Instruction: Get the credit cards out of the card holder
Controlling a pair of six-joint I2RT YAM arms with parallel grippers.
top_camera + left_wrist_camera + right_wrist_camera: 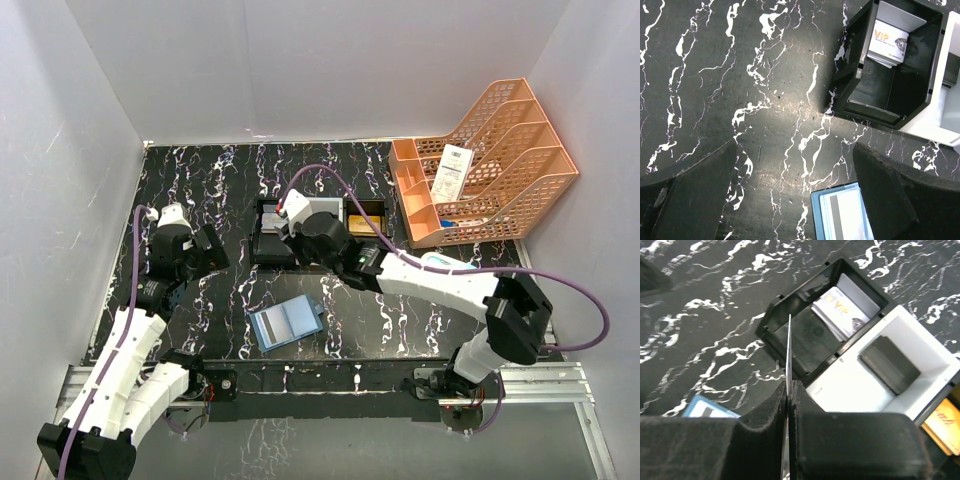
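Pinching a credit card (788,350) edge-on, right gripper (788,387) hovers over tray (765,329).

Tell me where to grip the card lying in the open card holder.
Probably its striped edge, from above: the card lies flat in the card holder, leaving only edges to pinch, and the open left gripper hovers beside it.

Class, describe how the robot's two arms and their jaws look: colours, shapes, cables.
The left arm and right arm have rounded white link shells joined by black joint housings. A purple cable loops along each. The jaws are broad, matt black blocks with flat inner faces.
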